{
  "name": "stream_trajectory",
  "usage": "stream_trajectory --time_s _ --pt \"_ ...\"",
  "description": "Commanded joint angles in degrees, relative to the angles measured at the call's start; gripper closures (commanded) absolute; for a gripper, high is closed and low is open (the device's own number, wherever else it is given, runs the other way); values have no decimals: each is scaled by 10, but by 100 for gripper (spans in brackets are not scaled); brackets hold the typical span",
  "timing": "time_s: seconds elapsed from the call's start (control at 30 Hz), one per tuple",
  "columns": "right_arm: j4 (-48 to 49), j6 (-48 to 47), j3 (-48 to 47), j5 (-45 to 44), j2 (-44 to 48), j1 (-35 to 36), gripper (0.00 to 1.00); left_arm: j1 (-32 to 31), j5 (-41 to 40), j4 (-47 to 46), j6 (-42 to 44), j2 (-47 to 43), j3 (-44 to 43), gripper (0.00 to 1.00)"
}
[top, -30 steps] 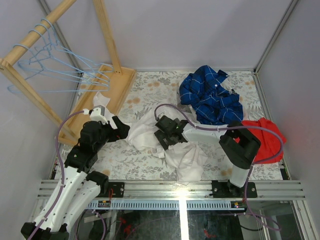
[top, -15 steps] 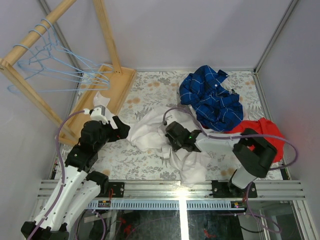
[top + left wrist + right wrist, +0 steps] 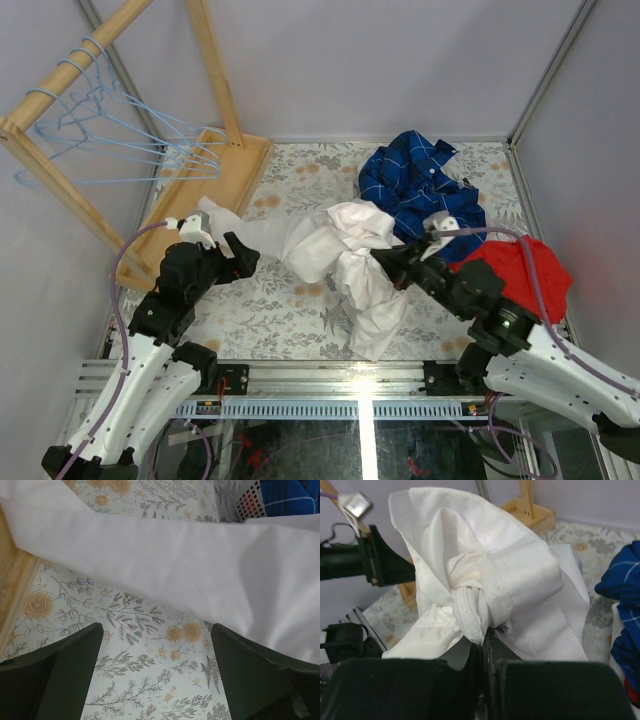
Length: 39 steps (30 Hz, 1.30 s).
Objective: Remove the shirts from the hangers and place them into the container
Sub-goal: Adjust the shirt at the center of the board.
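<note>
My right gripper (image 3: 483, 652) clamped tight on bunched plain white collared shirt (image 3: 345, 250), mid-table; small tag beside jaws, unreadable to me. Left gripper (image 3: 156, 680) wide apart, empty, white cloth just ahead. Beyond: dark blue white-checked shirt (image 3: 420, 195) heaped on white perforated plastic basket (image 3: 250, 502); light-blue wire hangers (image 3: 120, 135) on wooden rack (image 3: 215, 75).

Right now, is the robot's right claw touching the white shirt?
Touching. The right wrist view shows the right gripper shut on a bunched fold of the white shirt, with the cloth pinched in its jaws.

White shirt (image 3: 345, 228) heaped centrally, open floral table (image 3: 270, 320) left of it.
</note>
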<state>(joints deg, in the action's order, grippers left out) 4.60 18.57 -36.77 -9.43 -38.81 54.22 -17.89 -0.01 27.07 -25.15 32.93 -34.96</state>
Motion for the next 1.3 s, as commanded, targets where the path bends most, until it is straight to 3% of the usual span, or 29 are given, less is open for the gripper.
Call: stream_trajectory --time_s 0.0,0.2,0.37,0.6,0.77,0.87,0.9,1.0,1.17,1.27 --pt "-9 -18 -43 6 69 0 100 5 3 -18 8 -2 -11 11" --pt "-51 0 -125 51 107 1 100 4 2 -18 7 -6 -11 11" --pt "-97 8 -177 48 80 1 100 4 1 -18 7 -8 -10 11" --pt "-160 80 -155 78 -78 1 100 4 1 -17 6 -4 -12 10" --pt "-270 106 -142 39 -232 1 92 3 0 -14 5 -6 -11 11" --pt "-271 111 -123 48 -303 1 86 4 0 -17 5 -6 -11 10" --pt "-261 126 -115 36 -314 0 82 5 1 -18 6 -5 -10 10" --pt "-203 150 -94 30 -320 0 54 4 2 -17 7 -2 -12 10" --pt "-146 163 -98 41 -324 1 18 4 0 -15 7 -3 -13 10" --pt "-174 164 -119 29 -354 2 6 4 0 -15 7 -2 -13 10"
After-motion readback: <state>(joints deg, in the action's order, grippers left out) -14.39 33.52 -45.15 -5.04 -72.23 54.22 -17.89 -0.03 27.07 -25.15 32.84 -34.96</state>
